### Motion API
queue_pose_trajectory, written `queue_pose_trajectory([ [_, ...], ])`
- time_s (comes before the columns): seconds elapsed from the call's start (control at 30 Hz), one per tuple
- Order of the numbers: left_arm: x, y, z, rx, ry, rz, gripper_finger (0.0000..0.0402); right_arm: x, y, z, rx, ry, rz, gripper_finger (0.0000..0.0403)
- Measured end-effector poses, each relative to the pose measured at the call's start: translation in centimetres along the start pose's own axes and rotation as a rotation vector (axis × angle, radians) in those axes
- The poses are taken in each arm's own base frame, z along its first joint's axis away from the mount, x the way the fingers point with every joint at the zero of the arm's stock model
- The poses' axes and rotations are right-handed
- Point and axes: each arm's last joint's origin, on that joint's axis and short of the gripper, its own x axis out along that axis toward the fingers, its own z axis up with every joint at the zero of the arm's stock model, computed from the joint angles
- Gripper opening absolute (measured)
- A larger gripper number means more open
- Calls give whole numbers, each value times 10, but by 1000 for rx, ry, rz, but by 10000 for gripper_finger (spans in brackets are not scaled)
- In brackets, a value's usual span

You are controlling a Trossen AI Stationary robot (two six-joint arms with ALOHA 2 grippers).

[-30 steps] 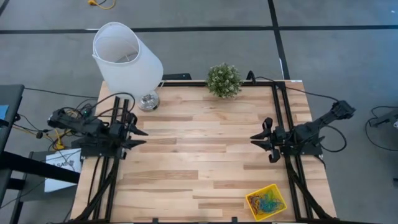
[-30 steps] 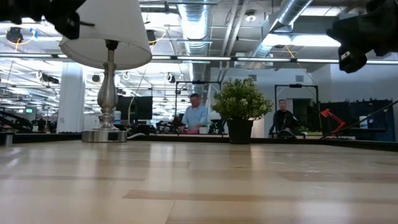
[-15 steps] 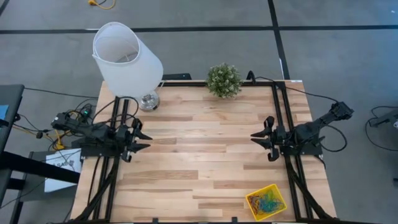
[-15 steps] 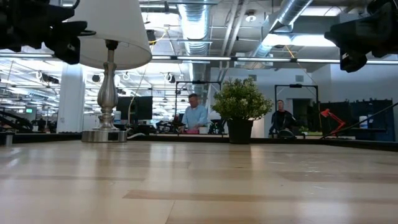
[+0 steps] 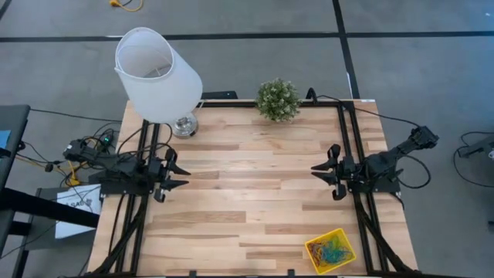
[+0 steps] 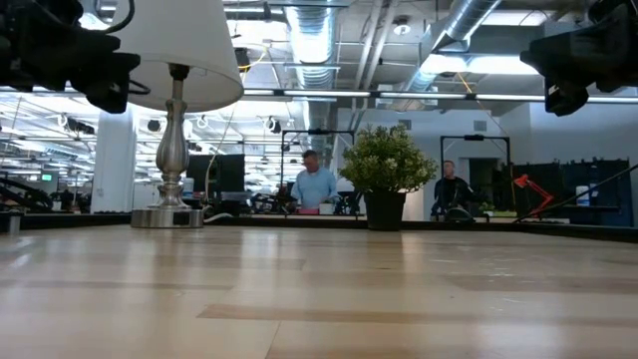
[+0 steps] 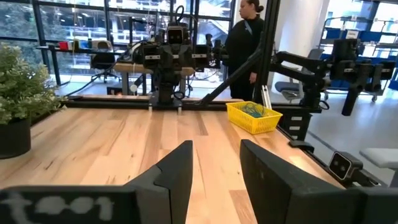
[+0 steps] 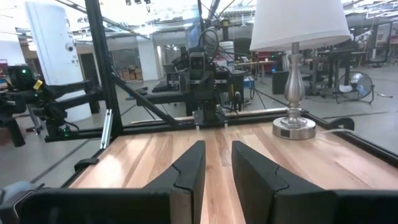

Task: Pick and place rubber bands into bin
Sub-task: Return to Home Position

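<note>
- High view first: the left pincer [image 5: 179, 174] sits at the left edge of the table [image 5: 247, 205], fingers spread and nothing between them. A second ago it hung higher over the boards, and now it's lower, in about the same spot.
- From half a second ago to now there's barely a twitch, so it looks settled.
- The right pincer [image 5: 320, 173] is over at the right edge, released too and empty. It hasn't budged across all three looks.
- The low view backs that up: the left pincer's dark bulk has dropped lower beside the lamp [image 6: 169, 60], while the right one holds its spot up top.
- The bin [image 5: 330, 251], bright yellow, is in the table corner on the right pincer's side, along the edge opposite the lamp and well apart from both pincers.
- The rubber bands [image 5: 333, 252] lie heaped inside it in a coloured tangle.
- No loose band shows on the wood in any view.
- My read: the picking is done and both arms are parking, with nothing left to carry.
- The lamp and the potted plant [image 5: 278, 99] stand along the far edge.
</note>
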Motion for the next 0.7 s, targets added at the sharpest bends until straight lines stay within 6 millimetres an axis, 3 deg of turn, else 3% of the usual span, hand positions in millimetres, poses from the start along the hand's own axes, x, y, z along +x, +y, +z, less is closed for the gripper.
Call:
queue_pose_trajectory([
  [0.7, 0, 0, 0, -4, 5, 2, 123, 0, 0, 0, 0, 1, 3, 72],
])
